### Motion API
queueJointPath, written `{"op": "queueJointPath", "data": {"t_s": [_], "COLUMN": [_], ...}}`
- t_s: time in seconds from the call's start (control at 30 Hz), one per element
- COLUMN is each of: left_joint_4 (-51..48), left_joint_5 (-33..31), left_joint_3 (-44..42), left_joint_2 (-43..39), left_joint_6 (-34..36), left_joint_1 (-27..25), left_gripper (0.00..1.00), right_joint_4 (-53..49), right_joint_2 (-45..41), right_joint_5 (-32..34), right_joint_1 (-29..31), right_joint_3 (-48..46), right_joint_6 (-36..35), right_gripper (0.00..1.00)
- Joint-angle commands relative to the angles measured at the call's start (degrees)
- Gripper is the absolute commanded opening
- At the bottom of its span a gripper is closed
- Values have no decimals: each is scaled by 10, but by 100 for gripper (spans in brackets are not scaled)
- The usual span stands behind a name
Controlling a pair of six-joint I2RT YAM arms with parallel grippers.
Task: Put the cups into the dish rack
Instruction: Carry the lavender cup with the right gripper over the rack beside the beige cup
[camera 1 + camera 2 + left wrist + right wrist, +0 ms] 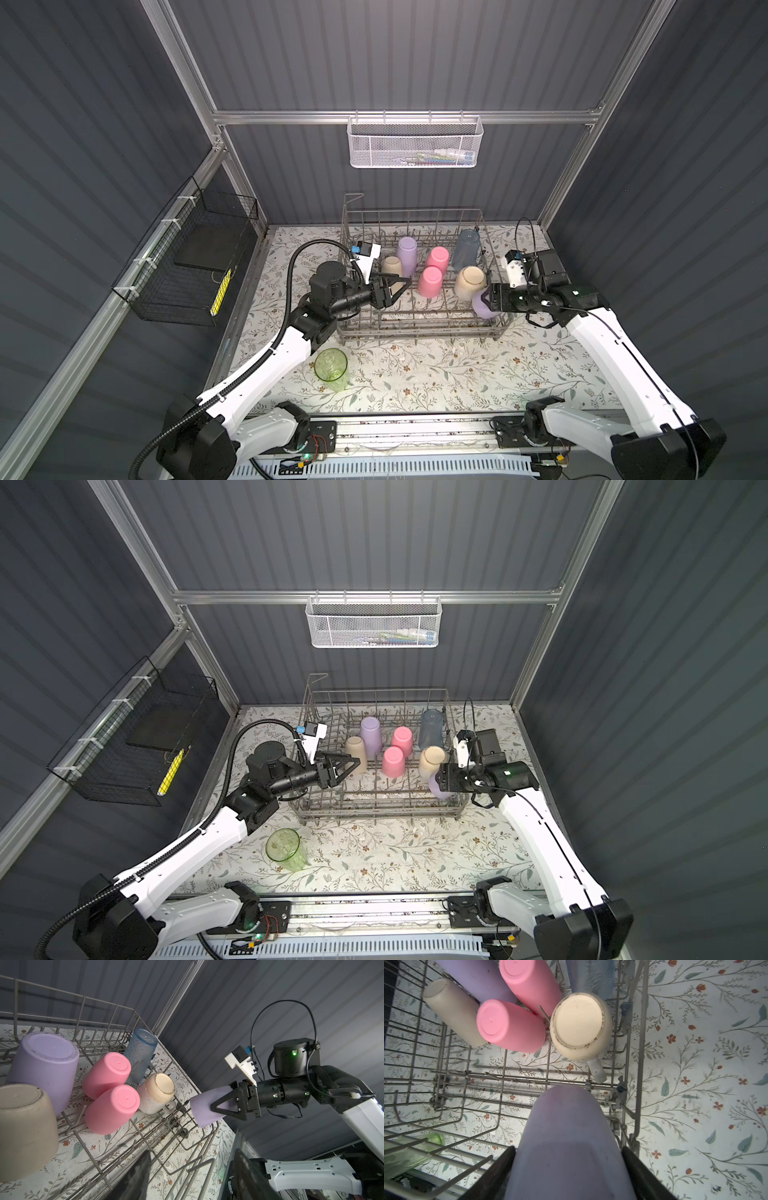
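Lilac cup (204,1108) hangs in right gripper's (221,1096) fingers (241,1103) at dish rack's (415,330) edge.

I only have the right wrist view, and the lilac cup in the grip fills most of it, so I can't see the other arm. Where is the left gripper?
Observer: The left gripper is open and empty. It is over the left side of the rack, close to the beige cup.
Operator: I see a green blur. Is a cup outside the rack?
Observer: Yes, one. The green cup stands upright on the table, just in front of the rack's left front corner.
Operator: How does my cup sit?
Observer: The lilac cup points steeply down, tilted, in the right gripper, at the rack's right edge, not yet set down.
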Motion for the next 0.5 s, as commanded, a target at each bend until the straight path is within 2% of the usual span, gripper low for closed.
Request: {"op": "queueJointPath", "data": {"t_s": [0.0,0.47], "left_joint_4": [10,13], "left_joint_5": [14,21], "left_joint_3": [-7,-12], "left_joint_2": [-7,3], "left_joint_6": [11,17], "left_joint_1": [3,4], "left_gripper": [64,64], "right_joint_4": [19,47], "right_joint_2": [21,81], "right_joint_5": [25,35], "right_joint_1": [-2,-1], "right_joint_3": [17,21], "right_joint_6": [-14,-18], "right_gripper": [34,35]}}
